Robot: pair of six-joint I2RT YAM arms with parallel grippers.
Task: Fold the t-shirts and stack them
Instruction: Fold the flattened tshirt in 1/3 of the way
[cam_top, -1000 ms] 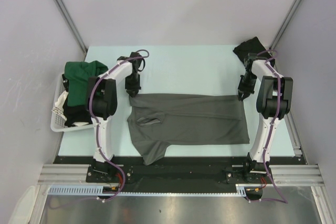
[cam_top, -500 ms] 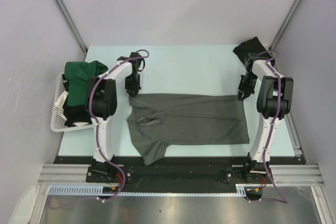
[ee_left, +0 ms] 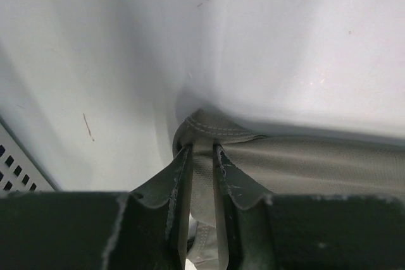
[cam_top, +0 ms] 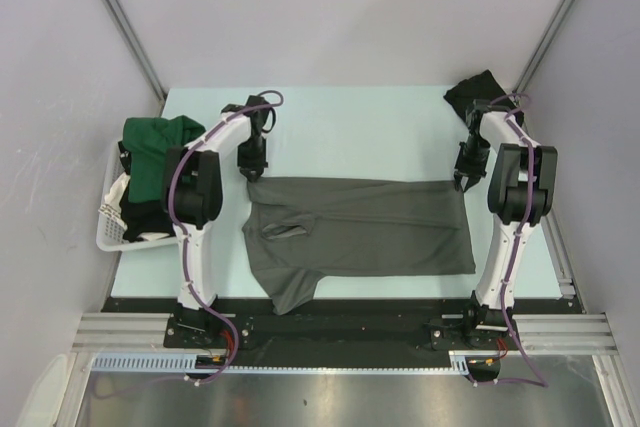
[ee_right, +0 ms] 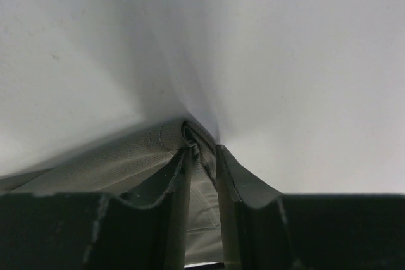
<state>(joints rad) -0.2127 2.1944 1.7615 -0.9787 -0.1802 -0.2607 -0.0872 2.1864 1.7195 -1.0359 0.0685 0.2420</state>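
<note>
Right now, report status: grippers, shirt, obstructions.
Left gripper shut on grey t-shirt, far left corner. Right gripper at far right corner, cloth between jaws, grip unclear. Shirt spread flat. Nothing lying on it.

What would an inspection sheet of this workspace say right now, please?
Surface: pale green table.
Job's things: grey shirt spread across the centre; green shirt draped over the basket, left; black shirt bunched at the far right corner.
Clutter: white basket at the left edge.
Grippers: left gripper shut on the grey shirt's far left corner; right gripper at its far right corner, cloth between its jaws, grip unclear.
Cables: purple cables along both arms.
Surroundings: grey walls on three sides.
</note>
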